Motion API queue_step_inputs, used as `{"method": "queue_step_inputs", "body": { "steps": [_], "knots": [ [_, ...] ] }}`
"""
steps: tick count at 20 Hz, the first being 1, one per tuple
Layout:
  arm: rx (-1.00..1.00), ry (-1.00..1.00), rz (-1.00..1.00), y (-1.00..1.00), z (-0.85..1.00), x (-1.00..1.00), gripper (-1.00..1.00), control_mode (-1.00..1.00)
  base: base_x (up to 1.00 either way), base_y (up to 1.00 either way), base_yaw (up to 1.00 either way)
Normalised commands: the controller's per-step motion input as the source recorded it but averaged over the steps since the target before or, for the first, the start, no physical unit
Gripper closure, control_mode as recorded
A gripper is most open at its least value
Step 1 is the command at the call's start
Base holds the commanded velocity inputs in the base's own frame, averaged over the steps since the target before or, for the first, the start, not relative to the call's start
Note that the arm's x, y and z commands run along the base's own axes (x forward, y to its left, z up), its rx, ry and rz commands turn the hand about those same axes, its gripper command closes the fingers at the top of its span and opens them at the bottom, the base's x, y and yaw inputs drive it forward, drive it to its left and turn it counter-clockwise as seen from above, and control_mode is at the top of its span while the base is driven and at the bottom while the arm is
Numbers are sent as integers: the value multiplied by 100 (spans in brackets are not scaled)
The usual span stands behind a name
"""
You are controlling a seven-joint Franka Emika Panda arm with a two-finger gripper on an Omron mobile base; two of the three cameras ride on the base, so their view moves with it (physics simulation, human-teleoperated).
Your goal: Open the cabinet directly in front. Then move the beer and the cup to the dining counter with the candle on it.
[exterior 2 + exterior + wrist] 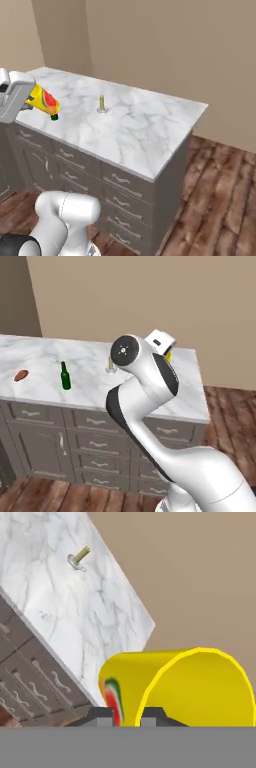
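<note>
My gripper (128,716) is shut on the rim wall of the yellow cup (200,684), which has a red band near its base. The cup (43,100) is tilted on its side in the air in front of the dining counter (145,127). In the left base view the hand (161,342) reaches past the arm's elbow, and a sliver of the cup (169,356) shows under it. The beer (65,376) stands upright on the dining counter (45,351), left of the arm. The candle (111,364) (102,104) (80,557) stands mid-counter. The cabinet is out of view.
A small reddish-brown oval thing (21,375) lies at the counter's left end. Drawers with silver handles (97,445) run below the marble top. A beige wall stands behind the counter, and wood floor (215,200) lies to its right.
</note>
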Motion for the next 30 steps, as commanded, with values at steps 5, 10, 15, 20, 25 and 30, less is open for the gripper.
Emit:
{"method": "queue_step_inputs", "body": {
  "steps": [5, 10, 15, 20, 25, 30],
  "knots": [
    [0, 0, 0, 0, 0, 0, 100, 100, 62, 68, -50],
    [0, 0, 0, 0, 0, 0, 100, 100, 48, 67, -50],
    [0, 0, 0, 0, 0, 0, 100, 100, 47, 64, -45],
    [0, 0, 0, 0, 0, 0, 100, 100, 46, 63, -34],
    [0, 0, 0, 0, 0, 0, 100, 100, 23, 16, -4],
    [0, 0, 0, 0, 0, 0, 100, 100, 4, 3, 0]
  ]
}}
